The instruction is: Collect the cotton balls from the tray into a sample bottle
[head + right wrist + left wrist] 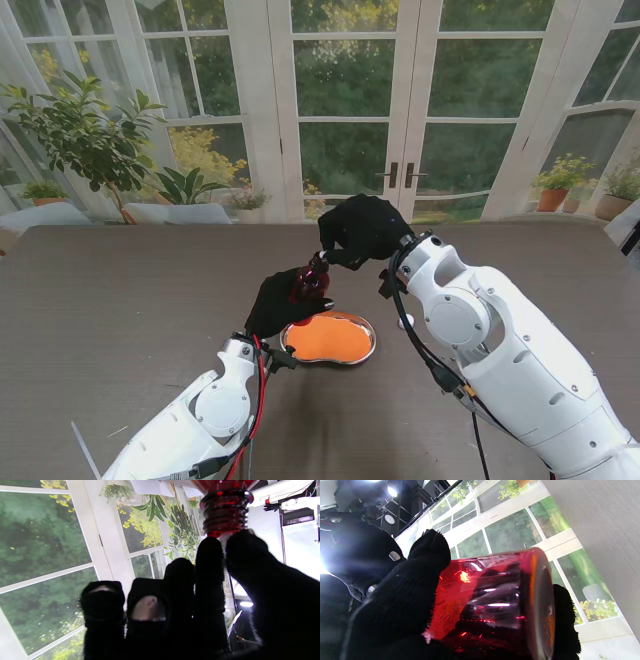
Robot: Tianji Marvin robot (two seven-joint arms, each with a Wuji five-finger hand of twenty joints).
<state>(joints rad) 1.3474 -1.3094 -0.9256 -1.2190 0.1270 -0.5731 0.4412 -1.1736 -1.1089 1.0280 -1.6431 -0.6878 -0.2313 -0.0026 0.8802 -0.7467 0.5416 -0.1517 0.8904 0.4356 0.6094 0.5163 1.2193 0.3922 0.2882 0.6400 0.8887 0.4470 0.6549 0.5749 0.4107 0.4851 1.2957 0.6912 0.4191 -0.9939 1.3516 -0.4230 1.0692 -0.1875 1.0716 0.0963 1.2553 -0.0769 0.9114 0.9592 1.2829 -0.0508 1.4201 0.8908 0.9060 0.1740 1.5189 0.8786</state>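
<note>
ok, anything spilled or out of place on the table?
One thing: a small white ball lies on the table just right of the tray, outside it. No balls show on the tray's orange liner. The red bottle is held in the left hand, with the right hand at its neck.

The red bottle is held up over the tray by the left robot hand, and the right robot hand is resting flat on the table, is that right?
Not quite. The right robot hand is not flat on the table; it is raised, fingertips pinched at the red bottle's threaded mouth, as the right wrist view shows. The left robot hand does hold the bottle over the tray.
</note>
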